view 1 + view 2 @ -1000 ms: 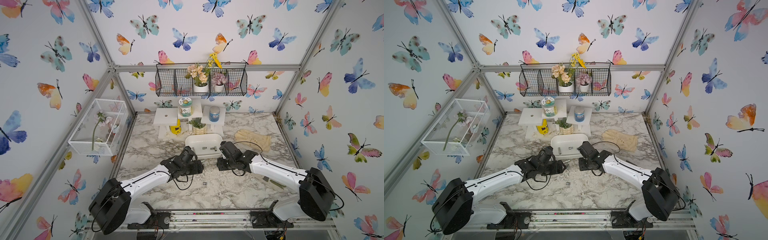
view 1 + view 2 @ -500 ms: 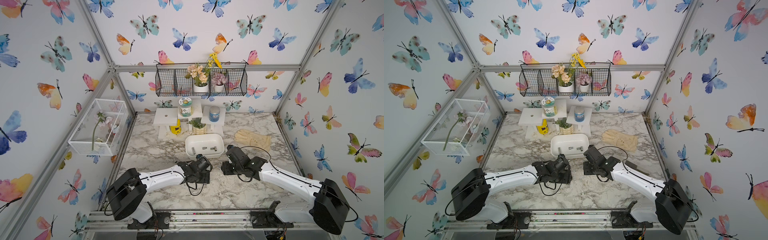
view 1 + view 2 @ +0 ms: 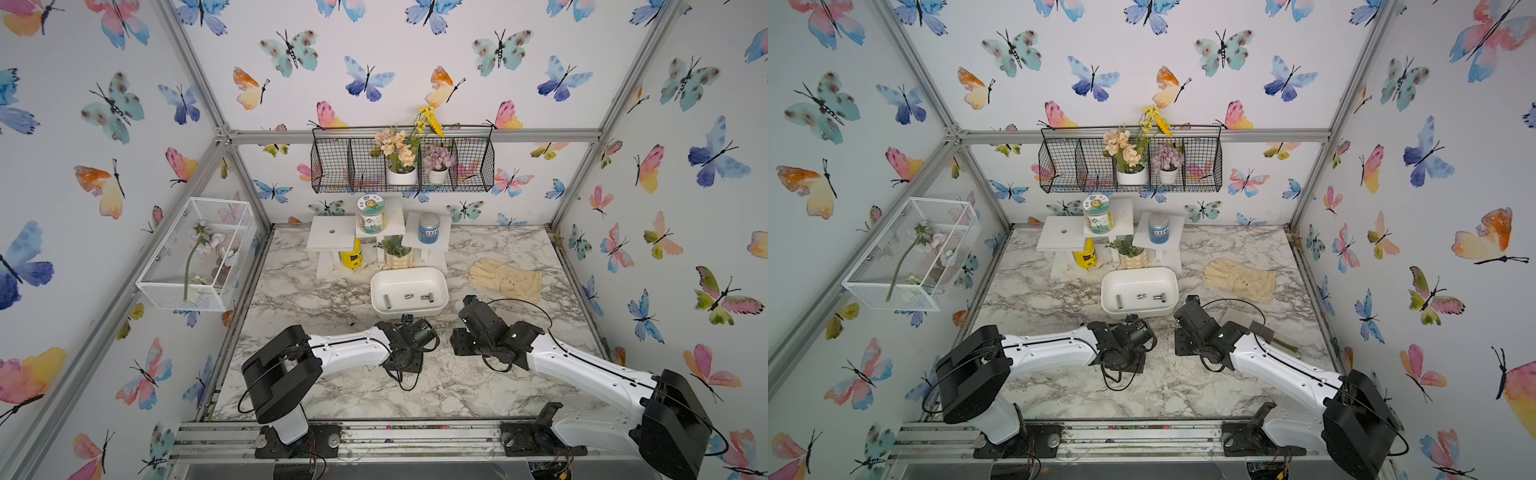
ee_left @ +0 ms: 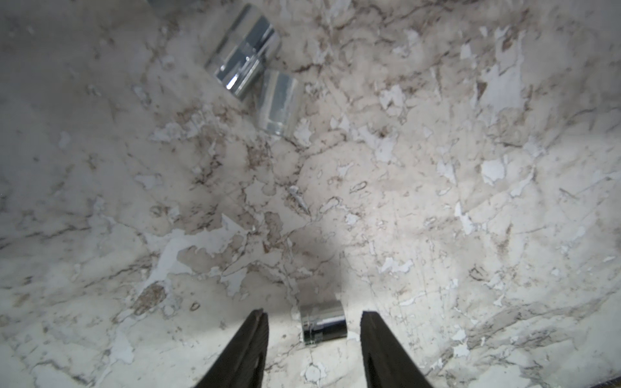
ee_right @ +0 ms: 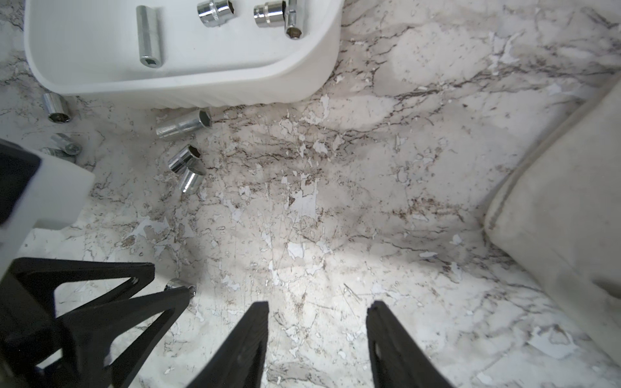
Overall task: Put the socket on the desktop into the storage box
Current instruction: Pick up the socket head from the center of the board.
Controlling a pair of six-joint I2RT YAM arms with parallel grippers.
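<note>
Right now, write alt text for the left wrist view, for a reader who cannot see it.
The left gripper straddles a small chrome socket lying on the marbled desktop, jaws open with a gap on either side. Farther ahead, a second socket lies touching a third socket.

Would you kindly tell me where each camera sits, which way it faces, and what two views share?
Top views: high at the front, looking down at the desktop; left arm and right arm show.
Left wrist: behind the left gripper, facing the desktop; jaws open astride a socket.
Right wrist: behind the right gripper, facing the storage box; jaws open, empty.
Shared: both wrist views show two touching sockets.
</note>
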